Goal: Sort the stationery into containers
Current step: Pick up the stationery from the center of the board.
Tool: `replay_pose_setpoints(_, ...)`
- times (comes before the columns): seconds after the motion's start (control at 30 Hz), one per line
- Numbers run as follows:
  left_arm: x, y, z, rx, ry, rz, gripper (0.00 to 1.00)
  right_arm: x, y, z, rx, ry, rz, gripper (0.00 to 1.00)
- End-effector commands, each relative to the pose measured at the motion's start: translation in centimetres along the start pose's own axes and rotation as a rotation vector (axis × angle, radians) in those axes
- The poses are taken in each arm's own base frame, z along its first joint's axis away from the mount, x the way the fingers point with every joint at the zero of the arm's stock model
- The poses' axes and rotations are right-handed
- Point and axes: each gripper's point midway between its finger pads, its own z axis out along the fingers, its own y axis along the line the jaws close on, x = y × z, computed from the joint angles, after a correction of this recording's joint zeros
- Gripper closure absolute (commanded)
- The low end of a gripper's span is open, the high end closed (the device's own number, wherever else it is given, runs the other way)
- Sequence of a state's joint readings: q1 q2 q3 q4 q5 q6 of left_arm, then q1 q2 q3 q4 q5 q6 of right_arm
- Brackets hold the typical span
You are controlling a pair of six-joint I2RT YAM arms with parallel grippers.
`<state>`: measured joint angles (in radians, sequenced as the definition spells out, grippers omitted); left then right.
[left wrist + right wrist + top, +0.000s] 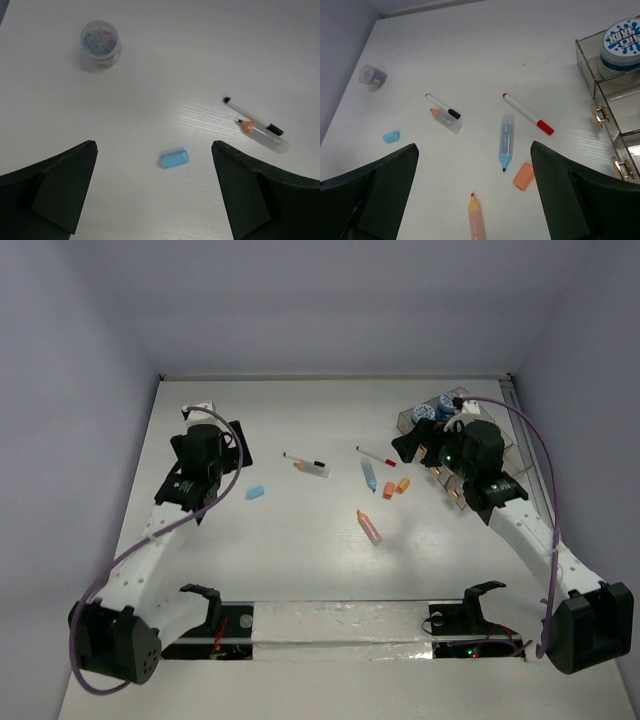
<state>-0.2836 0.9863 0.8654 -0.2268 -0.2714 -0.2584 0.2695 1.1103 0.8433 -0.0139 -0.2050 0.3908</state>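
White table [300, 570] carries everything, with pale walls around it. Nearest the left claw [154, 146], whose fingers stand wide apart and empty, lies the light-blue marker cap, just beside the midline between them; this looks like the approach to picking up the jar of clips. The next move calls for a reach on toward the back left, fingers either side of the jar, then a close and a long carry, since the organiser tray [585, 60] sits well apart on the right. Beyond the cap lie a black-capped white pen [252, 116] and, farther off, a clear jar [100, 42] of coloured clips. The right claw [474, 146] is likewise spread and holds nothing; past it lie a pink-orange stick [475, 220], an orange block [523, 175], a blue stick [506, 141] and a red-capped pen [527, 114]. A blue-lidded jar [622, 40] already sits in the tray; its white lettering is not legible.
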Motion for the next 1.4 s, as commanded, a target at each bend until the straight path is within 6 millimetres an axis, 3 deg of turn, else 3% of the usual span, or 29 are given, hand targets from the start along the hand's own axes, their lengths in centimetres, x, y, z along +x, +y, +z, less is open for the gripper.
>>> replay_pose_setpoints(0.0, -0.6, 3.0, 2.6, -0.135, 0.014, -0.062, 0.01, -0.6, 1.7, -1.3, -0.086, -0.045, -0.018, 0.0)
replay_pose_setpoints(0.03, -0.5, 4.7, 4.1, -0.178, 0.033, -0.092, 0.01, -0.7, 1.9, -1.3, -0.096, -0.054, -0.018, 0.0)
replay_pose_setpoints(0.17, -0.6, 7.4, 7.0, -0.248, 0.066, -0.144, 0.02, 0.0, 2.4, -1.6, -0.136, -0.045, -0.003, 0.0)
replay_pose_setpoints(0.2, -1.3, 7.5, 7.5, -0.26, 0.057, -0.145, 0.03, 0.0, 2.5, -1.7, -0.143, -0.05, 0.003, 0.0)
replay_pose_setpoints(0.4, -0.4, 9.3, 12.6, -0.342, 0.097, -0.093, 0.04, -0.6, 3.3, -2.5, -0.173, -0.079, 0.0, 0.0)
replay_pose_setpoints(0.53, 1.5, 10.8, 15.9, -0.375, 0.165, -0.047, 0.06, -0.7, 3.5, -2.7, -0.186, -0.08, -0.002, 0.0)
replay_pose_setpoints(0.63, 2.0, 12.1, 17.1, -0.398, 0.186, -0.032, 0.08, -0.5, 3.8, -2.7, -0.197, -0.072, 0.0, 0.0)
replay_pose_setpoints(0.8, 2.8, 11.5, 18.2, -0.345, 0.205, 0.012, 0.1, -0.4, 3.9, -2.6, -0.212, -0.073, 0.003, 0.0)
replay_pose_setpoints(0.93, 2.0, 10.6, 19.3, -0.288, 0.182, 0.028, 0.12, -0.2, 4.0, -2.4, -0.22, -0.061, 0.007, 0.0)
replay_pose_setpoints(1.37, 3.3, 11.1, 22.2, -0.288, 0.224, 0.091, 0.17, 0.1, 3.9, -2.1, -0.221, -0.048, 0.007, 0.0)
